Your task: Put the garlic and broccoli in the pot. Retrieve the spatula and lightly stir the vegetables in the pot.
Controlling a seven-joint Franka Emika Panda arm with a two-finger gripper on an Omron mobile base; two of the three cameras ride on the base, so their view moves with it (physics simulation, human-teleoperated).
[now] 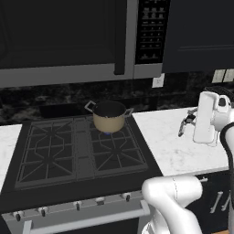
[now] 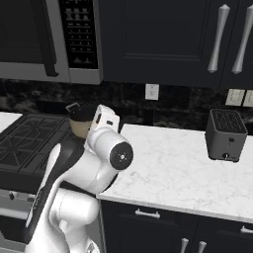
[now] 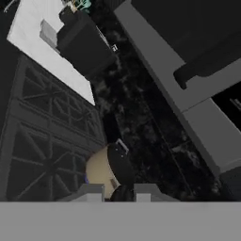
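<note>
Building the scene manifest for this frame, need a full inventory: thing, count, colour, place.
pot: 1, tan with dark inside, back right burner of the stove
stove: 1, black gas, grey grates, between the counters
microwave: 1, dark with grey trim, above the stove
counter: white marble, either side of the stove
toaster: 1, dark grey, on the right counter
wall outlets: white, on the dark backsplash
cabinets: dark, silver handles, above and below the counter
arm: 1, white, right of the stove
pincer: 1, dark, shut, over the right counter
</note>
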